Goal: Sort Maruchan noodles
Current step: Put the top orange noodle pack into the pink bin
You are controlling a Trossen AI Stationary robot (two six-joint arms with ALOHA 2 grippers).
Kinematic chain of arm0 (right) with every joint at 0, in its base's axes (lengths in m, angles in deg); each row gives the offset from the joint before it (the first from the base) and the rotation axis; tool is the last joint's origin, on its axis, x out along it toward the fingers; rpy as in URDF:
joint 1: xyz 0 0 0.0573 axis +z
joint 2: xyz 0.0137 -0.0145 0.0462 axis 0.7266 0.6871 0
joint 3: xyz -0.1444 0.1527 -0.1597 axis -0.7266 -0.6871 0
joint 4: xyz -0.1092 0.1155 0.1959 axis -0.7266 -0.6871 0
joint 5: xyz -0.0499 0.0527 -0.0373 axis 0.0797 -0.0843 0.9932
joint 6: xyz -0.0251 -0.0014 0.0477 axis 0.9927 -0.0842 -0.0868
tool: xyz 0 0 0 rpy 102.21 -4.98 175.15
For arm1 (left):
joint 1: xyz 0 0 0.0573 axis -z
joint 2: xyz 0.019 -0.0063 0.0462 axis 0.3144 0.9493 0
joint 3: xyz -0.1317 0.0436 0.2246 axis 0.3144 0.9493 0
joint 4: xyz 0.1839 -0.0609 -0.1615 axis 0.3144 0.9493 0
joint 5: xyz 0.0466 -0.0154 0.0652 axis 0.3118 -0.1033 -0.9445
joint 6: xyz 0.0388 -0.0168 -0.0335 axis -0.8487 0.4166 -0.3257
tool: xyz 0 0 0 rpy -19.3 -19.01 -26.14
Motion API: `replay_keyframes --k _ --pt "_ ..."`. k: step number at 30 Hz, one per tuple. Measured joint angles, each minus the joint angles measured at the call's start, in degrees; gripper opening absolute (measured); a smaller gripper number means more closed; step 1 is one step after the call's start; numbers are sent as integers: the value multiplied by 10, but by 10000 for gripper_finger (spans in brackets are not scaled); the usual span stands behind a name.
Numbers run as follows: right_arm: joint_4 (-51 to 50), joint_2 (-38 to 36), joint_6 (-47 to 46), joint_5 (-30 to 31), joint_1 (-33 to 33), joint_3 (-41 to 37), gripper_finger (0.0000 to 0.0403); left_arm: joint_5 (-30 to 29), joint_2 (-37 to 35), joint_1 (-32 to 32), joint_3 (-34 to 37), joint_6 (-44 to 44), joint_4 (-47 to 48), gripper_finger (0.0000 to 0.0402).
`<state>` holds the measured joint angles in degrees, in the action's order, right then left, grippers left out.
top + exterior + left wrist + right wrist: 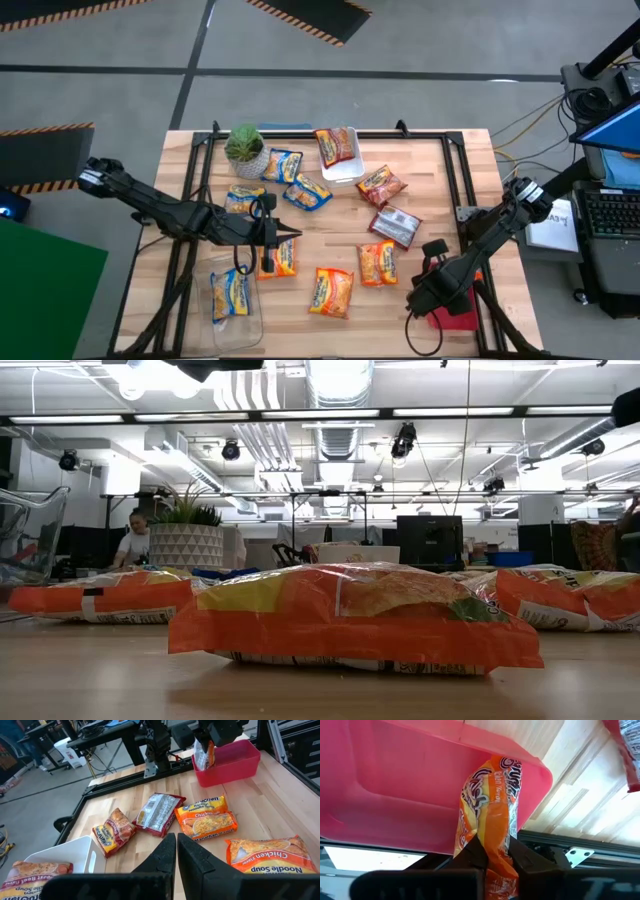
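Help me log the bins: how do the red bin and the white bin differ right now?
The red bin sits at the table's right near corner, the white bin at the far edge. The right gripper holds an orange packet over the red bin; a maroon packet lies in the white one. Both are shallow rectangular trays.

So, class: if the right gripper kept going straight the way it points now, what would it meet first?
Most likely the inside of the pink bin. The right gripper, shut on an orange noodle packet, points into it; the packet would touch first, though depth is unclear.
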<state>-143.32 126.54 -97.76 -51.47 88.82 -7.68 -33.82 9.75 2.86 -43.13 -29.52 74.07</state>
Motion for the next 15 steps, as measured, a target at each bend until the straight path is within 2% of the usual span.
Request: replay_keyframes --k 10,15 --pt "-1 0 -19 12 -3 0 95 0 2 0 0 -3 0 0" --pt "-6 -1 -18 12 -6 8 115 0 2 0 0 -2 0 0"
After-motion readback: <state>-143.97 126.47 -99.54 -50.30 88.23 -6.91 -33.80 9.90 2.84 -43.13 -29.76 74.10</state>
